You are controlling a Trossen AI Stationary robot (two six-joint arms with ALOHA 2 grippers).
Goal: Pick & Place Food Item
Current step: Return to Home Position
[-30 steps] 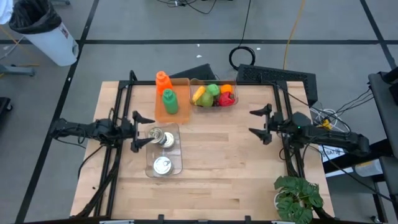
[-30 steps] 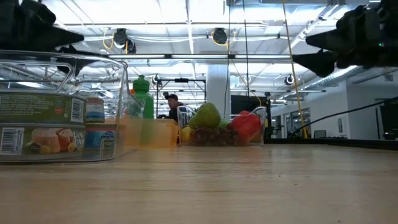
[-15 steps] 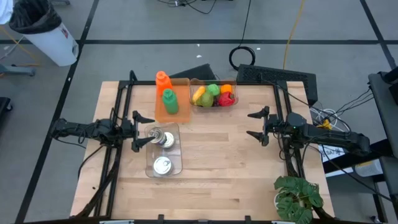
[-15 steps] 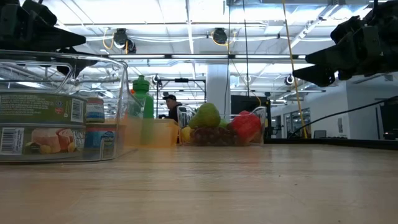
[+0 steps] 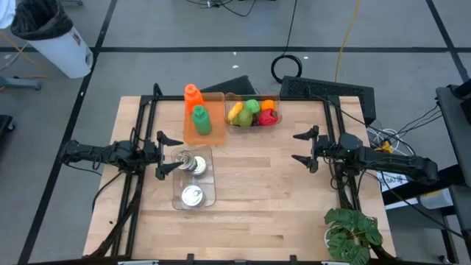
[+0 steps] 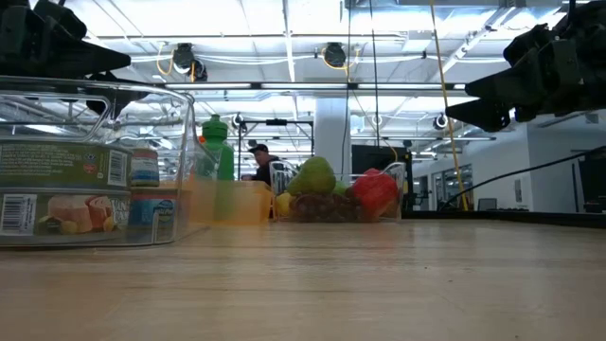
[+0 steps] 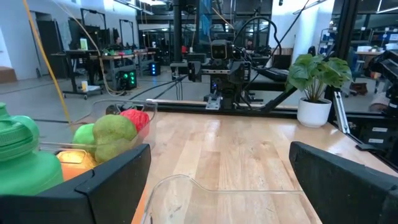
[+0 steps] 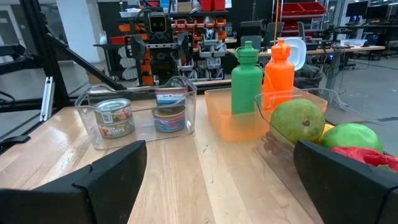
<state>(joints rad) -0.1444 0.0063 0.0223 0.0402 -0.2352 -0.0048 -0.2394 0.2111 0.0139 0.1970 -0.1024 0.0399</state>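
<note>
A clear bin [image 5: 252,112] at the table's far edge holds fruit and vegetables: green, yellow, orange and red pieces [image 8: 298,122]. Left of it an orange tray [image 5: 203,116] carries a green bottle [image 5: 199,119] and an orange bottle [image 5: 192,94]. A clear container [image 5: 194,177] holds cans [image 8: 114,116]. My left gripper [image 5: 163,155] is open, held above the table just left of the can container. My right gripper [image 5: 306,149] is open, held above the right side of the table, its fingers pointing toward the left.
A potted plant [image 5: 352,234] stands at the table's near right corner. Black frame rails [image 5: 140,118] run along both sides of the table. Bare wood [image 5: 257,177] lies between the can container and my right gripper. A person [image 6: 259,159] shows far behind the table.
My right gripper has moved slightly lower, staying open. Everything else has kept still.
</note>
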